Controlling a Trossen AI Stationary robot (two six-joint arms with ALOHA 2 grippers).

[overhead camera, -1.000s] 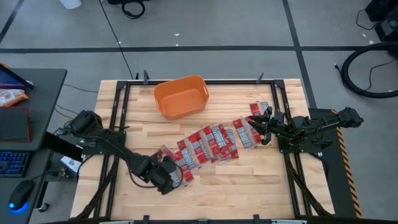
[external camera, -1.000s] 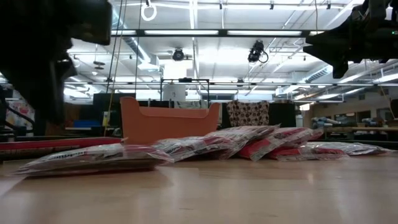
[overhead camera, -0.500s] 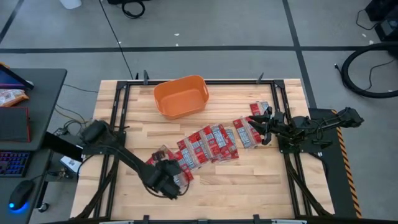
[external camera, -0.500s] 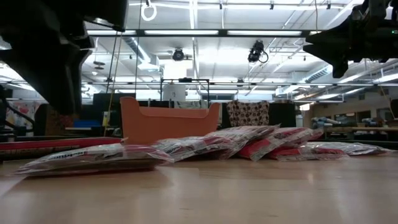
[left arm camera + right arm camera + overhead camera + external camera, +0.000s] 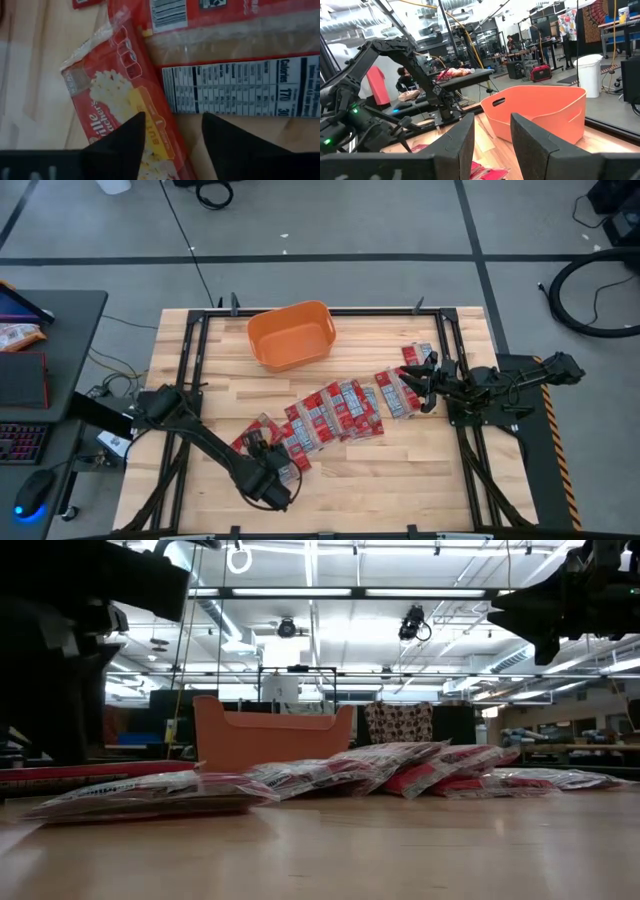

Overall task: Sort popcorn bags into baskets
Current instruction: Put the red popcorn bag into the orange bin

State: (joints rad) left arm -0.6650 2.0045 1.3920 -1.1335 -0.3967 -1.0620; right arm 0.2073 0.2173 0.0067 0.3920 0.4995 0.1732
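Note:
Red popcorn bags [image 5: 335, 410] lie in an overlapping slanted row across the table's middle, also seen in the low view [image 5: 330, 772]. The orange tub [image 5: 291, 335] stands near the far edge. My left gripper [image 5: 272, 472] is open over the row's near-left end; in its wrist view [image 5: 173, 116] the fingers stand above a red bag with a popcorn picture [image 5: 115, 95], beside a bag showing its nutrition label [image 5: 235, 85]. Whether the fingers touch the bag, I cannot tell. My right gripper [image 5: 420, 380] is open above the row's far-right end, facing the tub [image 5: 540, 115].
A dark metal frame [image 5: 190, 330] runs round the table's edges. Bare wood lies between the row and the near edge [image 5: 400, 470]. A desk with a keyboard [image 5: 25, 440] stands left of the table. People [image 5: 402, 80] sit in the room behind.
My left gripper has turned nearly in place over the row's near-left end, while its arm has swung farther out over the table. The bags and the tub have stayed put.

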